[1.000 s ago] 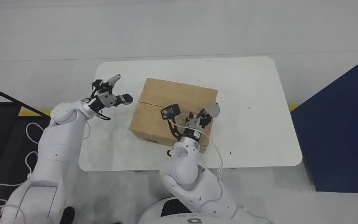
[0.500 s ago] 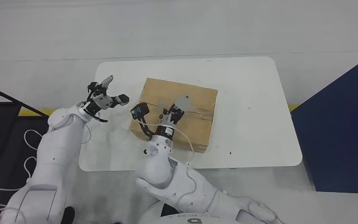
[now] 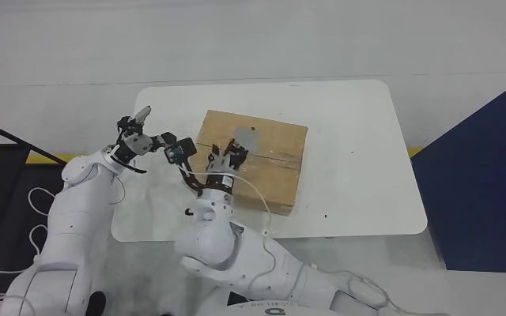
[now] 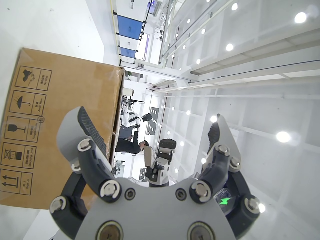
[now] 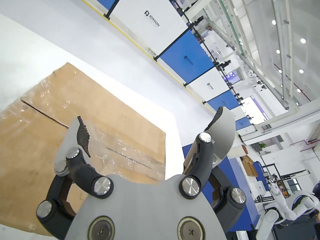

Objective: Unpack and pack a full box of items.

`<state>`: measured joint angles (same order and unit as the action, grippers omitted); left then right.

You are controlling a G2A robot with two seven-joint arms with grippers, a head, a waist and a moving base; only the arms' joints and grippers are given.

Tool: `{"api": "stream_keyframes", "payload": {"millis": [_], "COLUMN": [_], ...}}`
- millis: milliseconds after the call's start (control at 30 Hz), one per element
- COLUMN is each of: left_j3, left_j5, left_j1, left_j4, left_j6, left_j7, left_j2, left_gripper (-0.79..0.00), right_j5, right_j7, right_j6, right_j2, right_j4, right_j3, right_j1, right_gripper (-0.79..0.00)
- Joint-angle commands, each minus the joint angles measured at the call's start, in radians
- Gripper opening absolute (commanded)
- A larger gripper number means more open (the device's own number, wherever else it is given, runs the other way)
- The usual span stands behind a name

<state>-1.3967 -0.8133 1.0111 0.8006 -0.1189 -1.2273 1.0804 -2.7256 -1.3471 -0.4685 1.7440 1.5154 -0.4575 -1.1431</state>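
A closed cardboard box (image 3: 257, 158) with a taped seam across its top sits mid-table. Its top shows in the right wrist view (image 5: 75, 106), and its printed side panel in the left wrist view (image 4: 57, 116). My left gripper (image 3: 150, 128) hangs open just off the box's left side, holding nothing (image 4: 150, 131). My right gripper (image 3: 207, 152) stands open over the left part of the box's top; nothing lies between its fingers (image 5: 152, 126).
The white table (image 3: 356, 158) has bare surface to the right of the box and along its far edge. A blue partition (image 3: 474, 189) stands on the floor at the right.
My right gripper has swung left above the box's top to its left part. My left gripper has drawn back slightly left, away from the box.
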Motion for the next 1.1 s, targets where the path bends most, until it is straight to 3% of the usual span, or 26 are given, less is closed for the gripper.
{"api": "stream_keyframes", "payload": {"millis": [0,233,467,767,1067], "left_j3": [-0.001,0.015,0.024,0.020,0.009], "left_j5": [0.002,0.036,0.040,0.024,0.012], "left_j1": [-0.001,-0.013,-0.022,-0.024,-0.028], "left_j4": [-0.001,0.004,0.000,-0.019,-0.039], "left_j6": [0.001,0.015,0.013,0.004,0.000], "left_j7": [0.001,0.006,0.006,-0.004,-0.019], "left_j2": [0.000,0.001,0.005,0.007,0.005], "left_gripper": [0.000,0.000,0.000,0.000,0.000], "right_j5": [0.044,0.118,0.090,0.005,-0.118], "right_j7": [0.005,0.081,0.021,-0.061,-0.123], "right_j6": [0.043,0.107,0.139,0.138,0.119], "right_j2": [-0.013,-0.053,-0.059,-0.032,0.033], "right_j4": [0.005,0.032,0.003,-0.029,-0.091], "right_j3": [0.009,0.025,0.032,0.004,-0.112], "right_j1": [-0.011,-0.030,-0.034,-0.036,0.002], "right_gripper": [0.000,0.000,0.000,0.000,0.000]}}
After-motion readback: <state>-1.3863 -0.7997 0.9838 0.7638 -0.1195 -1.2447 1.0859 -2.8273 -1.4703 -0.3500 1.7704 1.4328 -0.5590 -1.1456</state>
